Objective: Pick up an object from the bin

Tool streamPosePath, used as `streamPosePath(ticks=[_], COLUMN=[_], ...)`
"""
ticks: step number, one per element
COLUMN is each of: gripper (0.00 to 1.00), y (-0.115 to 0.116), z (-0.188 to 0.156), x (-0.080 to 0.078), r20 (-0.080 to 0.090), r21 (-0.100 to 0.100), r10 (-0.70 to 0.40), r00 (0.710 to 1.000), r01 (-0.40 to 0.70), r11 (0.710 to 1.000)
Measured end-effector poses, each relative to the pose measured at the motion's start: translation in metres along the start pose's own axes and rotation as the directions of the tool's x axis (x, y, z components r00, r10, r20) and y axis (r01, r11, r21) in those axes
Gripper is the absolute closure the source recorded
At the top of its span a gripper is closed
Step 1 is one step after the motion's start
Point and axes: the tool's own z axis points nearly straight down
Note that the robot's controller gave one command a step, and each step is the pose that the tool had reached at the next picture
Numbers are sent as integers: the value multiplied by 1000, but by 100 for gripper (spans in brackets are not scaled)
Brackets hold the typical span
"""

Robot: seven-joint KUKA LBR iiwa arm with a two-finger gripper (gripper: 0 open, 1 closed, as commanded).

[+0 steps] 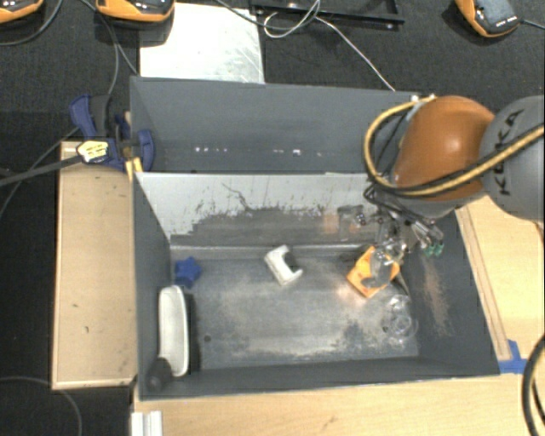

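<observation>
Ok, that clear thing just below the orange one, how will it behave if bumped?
The clear thing looks rounded, so it may roll. It seems see-through plastic, likely light and slippery. Close beside the orange piece, it could get nudged.

— What sort of place is it?

— A robot lab or test cell, by the look of it. An industrial arm (515, 162) with its maker's lettering reaches over a grey metal bin (255, 128). A yellow cable (371, 146) loops round its orange cover (443, 136).

— Anything else?

— Loose cables (358, 47) run over the dark surface behind the bin. Orange-and-black devices (136, 7) sit along the top edge. The bin's floor is scuffed and scratched.
</observation>
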Motion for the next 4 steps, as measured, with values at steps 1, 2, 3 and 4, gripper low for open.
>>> streamPosePath(ticks=[1, 2, 3, 4], gripper=[0, 100, 0, 0], y=[-28, -36, -36, -36], z=[63, 14, 15, 15], x=[12, 13, 13, 13], r20=[-10, 6, 5, 5], r21=[-6, -1, -1, -1], r10=[-168, 182, 184, 184], r00=[986, 983, 983, 983], r01=[168, -182, -184, -184], r11=[986, 983, 983, 983])
